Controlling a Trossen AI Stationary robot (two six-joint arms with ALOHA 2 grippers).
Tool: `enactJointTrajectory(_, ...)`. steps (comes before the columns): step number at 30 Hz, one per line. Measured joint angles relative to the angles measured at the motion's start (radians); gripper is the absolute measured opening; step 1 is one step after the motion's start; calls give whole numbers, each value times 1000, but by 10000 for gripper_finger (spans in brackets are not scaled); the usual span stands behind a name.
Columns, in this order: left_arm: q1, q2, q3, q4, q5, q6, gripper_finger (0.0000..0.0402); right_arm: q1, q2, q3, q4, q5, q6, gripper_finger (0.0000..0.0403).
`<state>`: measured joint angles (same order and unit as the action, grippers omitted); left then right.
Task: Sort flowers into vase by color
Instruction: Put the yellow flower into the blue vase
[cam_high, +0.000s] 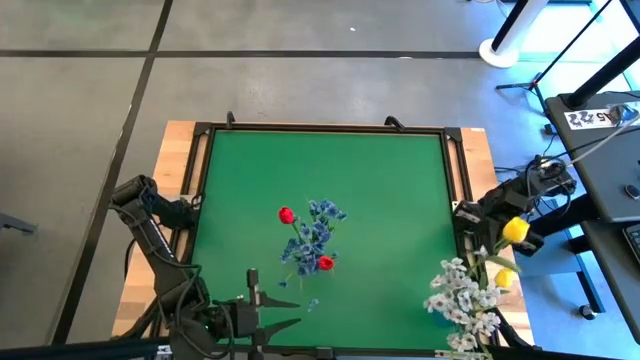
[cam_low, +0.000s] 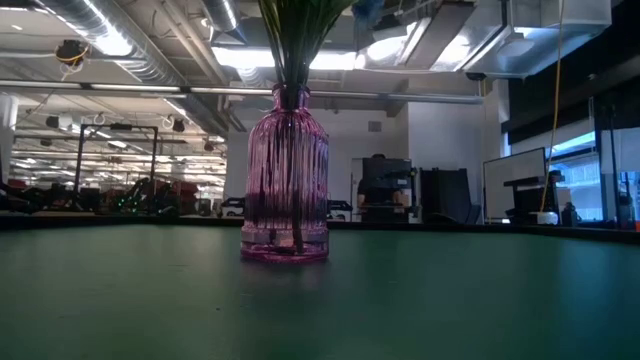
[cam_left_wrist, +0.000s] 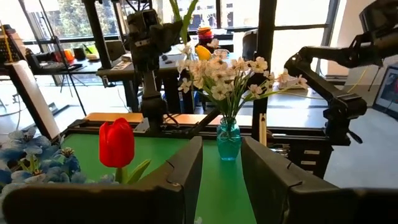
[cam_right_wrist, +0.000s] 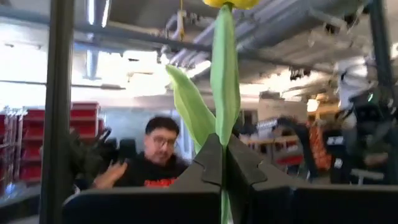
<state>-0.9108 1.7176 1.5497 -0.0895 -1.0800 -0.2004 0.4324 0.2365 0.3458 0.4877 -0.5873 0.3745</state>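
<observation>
Clamping a yellow tulip (cam_right_wrist: 224, 93) by its green stem w/ leaf, the right gripper (cam_high: 497, 232) is hovering off the worktop's (cam_high: 390, 170) right edge, above whitish sprays (cam_high: 462, 292). Red tulips (cam_high: 287, 214) & blue sprays (cam_high: 318, 232) are standing mid-worktop. Left gripper (cam_high: 268, 305) is waiting near edge, fingers apart.

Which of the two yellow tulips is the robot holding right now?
The yellow tulip farther from the table's near edge: the right claw is shut on its stem. The other yellow tulip stands with the white blossoms.
</observation>
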Motion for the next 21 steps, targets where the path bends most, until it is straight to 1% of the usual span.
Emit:
enactJointTrajectory(2,0,0,0,0,-2,-8,108,18,7,-11,64,30,27,1)
enactJointTrajectory(4,-3,0,0,0,-5,-8,108,59,24,-43,120,72,65,2)
enactJointTrajectory(8,-4,0,0,0,-29,-10,108,156,60,-101,139,214,44,20)
enactJointTrajectory(10,0,0,0,0,-65,-19,108,207,93,-124,142,230,8,26)
enactJointTrajectory(12,4,0,0,1,-90,-40,108,255,132,-130,171,251,-25,23)
enactJointTrajectory(15,10,0,0,0,-92,-55,108,316,182,-129,310,290,-72,7)
enactJointTrajectory(17,11,0,0,0,-95,-55,108,350,205,-127,401,303,-69,6)
enactJointTrajectory(18,14,0,0,0,-95,-55,108,370,216,-126,424,331,-43,9)
enactJointTrajectory(19,16,0,0,0,-94,-56,108,390,227,-123,419,352,-14,12)
enactJointTrajectory(21,23,0,0,0,-95,-55,108,431,239,-127,387,389,-13,15)
